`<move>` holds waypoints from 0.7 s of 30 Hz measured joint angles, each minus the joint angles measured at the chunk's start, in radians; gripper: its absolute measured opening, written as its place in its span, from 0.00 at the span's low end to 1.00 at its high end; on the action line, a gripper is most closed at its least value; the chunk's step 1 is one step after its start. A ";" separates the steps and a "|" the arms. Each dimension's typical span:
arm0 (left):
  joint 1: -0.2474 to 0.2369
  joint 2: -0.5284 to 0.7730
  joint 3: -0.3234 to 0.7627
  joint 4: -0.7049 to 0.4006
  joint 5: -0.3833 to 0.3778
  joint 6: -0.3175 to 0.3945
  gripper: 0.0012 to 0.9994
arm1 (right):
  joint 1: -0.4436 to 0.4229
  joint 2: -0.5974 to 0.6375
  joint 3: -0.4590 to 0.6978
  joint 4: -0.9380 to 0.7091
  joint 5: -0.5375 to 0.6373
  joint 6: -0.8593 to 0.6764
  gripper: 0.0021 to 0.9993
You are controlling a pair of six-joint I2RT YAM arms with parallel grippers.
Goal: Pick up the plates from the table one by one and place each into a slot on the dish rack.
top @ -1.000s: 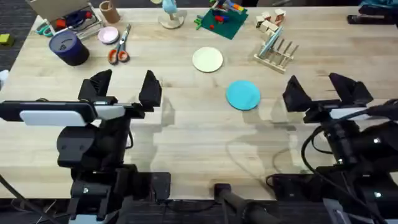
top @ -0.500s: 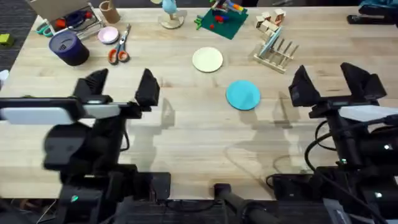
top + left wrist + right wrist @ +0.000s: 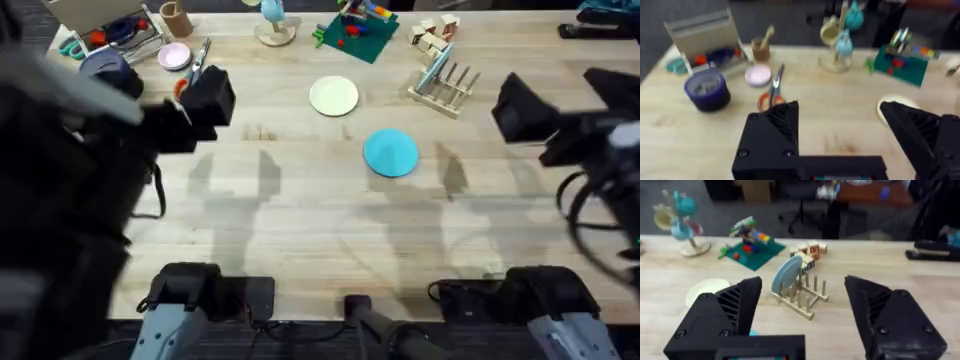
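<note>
I count three plates: one cream plate (image 3: pixel 334 96), one blue plate (image 3: pixel 390 153) and one pale blue plate (image 3: pixel 787 273). There is one rack (image 3: pixel 807 302). Beyond those I see one pink dish (image 3: pixel 758 76), one pair of scissors (image 3: pixel 771 95), one dark blue tub (image 3: pixel 706 89), one green brick board (image 3: pixel 751 247) and one mug stand (image 3: pixel 690 247). The blocks (image 3: pixel 810 250) make one pile; I cannot count them singly. My grippers number two: left gripper (image 3: pixel 837 112), right gripper (image 3: pixel 802 287).

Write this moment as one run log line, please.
left hand open | right hand open | cream plate, blue plate on table | dish rack holds one plate
</note>
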 joint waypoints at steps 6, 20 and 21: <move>0.000 0.295 0.254 -0.224 0.002 -0.002 0.99 | 0.000 0.283 0.275 -0.230 0.000 0.000 1.00; 0.000 0.790 0.614 -0.456 0.034 -0.003 0.99 | 0.012 0.811 0.659 -0.496 0.000 0.000 1.00; 0.000 0.806 0.617 -0.449 0.036 -0.003 0.99 | 0.015 0.827 0.660 -0.489 0.000 0.000 1.00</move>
